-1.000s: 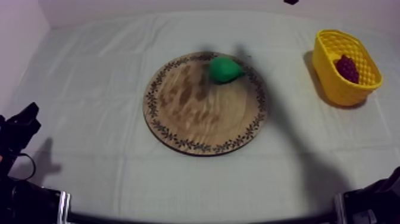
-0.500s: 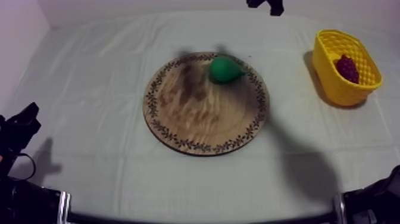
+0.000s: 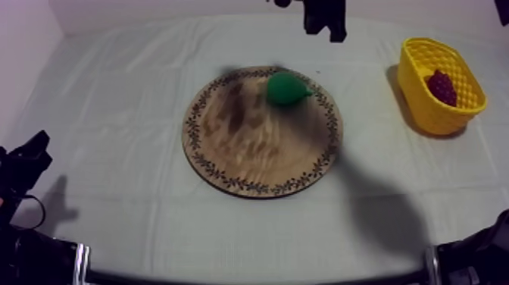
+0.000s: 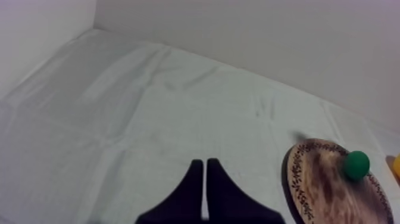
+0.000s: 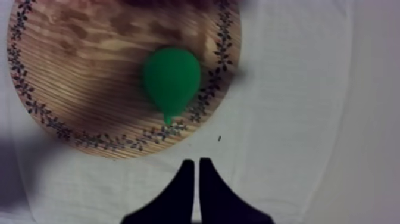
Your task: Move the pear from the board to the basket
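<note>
The pear (image 3: 286, 88) sits on the wooden board (image 3: 250, 151), green and plump, tucked close to the patterned rim on the board's far side. Its narrow stem end points outward and reaches over the leaf pattern at the edge.

Over to the right tool (image 5: 196, 162): from its own camera the two black fingers are pressed together into a narrow wedge with nothing between them. It hangs above bare cloth just outside the board's rim, tips aimed at the pear's stem end, clear of the fruit. From above, the right arm comes in at the upper right, and its dark tool is at the far side of the desk (image 3: 113, 114), beyond the board and apart from the pear. A soft shadow lies across part of the board.

The left tool (image 4: 204, 162) shows the same picture: fingers together, a slim black wedge, gripping nothing. It is over open cloth, with the board and pear well off to one side. In the top view it sits low at the left edge.

And the yellow basket (image 3: 433, 106)? It stands at the right side of the desk, well apart from the board, with a bunch of grapes (image 3: 441, 86) lying inside. The pear is not in it; it is on the board, untouched.
</note>
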Controlling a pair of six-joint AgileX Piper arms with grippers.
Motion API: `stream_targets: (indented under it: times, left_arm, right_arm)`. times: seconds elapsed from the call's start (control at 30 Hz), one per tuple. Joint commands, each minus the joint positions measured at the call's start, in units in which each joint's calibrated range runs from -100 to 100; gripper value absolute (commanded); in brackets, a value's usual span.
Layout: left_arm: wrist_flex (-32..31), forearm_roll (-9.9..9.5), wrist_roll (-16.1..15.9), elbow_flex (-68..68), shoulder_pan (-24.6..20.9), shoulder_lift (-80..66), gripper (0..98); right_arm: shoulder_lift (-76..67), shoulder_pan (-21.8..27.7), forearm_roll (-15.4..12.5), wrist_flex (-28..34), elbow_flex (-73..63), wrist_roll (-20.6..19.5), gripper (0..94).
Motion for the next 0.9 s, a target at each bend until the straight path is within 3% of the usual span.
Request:
stream_targets:
  times: [0.0,0.1,0.27,0.4,0.6,0.87]
  left_arm:
    - [0.0,-0.01,0.0,0.0,0.0,0.0,0.1]
    - [0.0,-0.01,0.0,0.0,0.0,0.0,0.1]
    - [0.0,-0.01,0.0,0.0,0.0,0.0,0.1]
    - [0.0,-0.01,0.0,0.0,0.0,0.0,0.1]
    - [0.0,-0.01,0.0,0.0,0.0,0.0,0.1]
    - [0.0,-0.01,0.0,0.0,0.0,0.0,0.1]
  right_arm:
    - [0.1,-0.3,-0.6,0.0,0.3,-0.3,3.8]
    - [0.1,-0.6,-1.1,-0.1,0.4,-0.9,11.7]
    - [0.1,-1.0,-0.7,-0.2,1.1,-1.2,39.9]
    - [0.2,-1.5,-0.1,-0.6,0.9,-0.5,54.1]
    - [0.9,-1.7,-0.2,-1.2,-0.2,-0.1,63.4]
    - [2.6,-2.1,-0.8,-1.6,0.0,1.1,65.8]
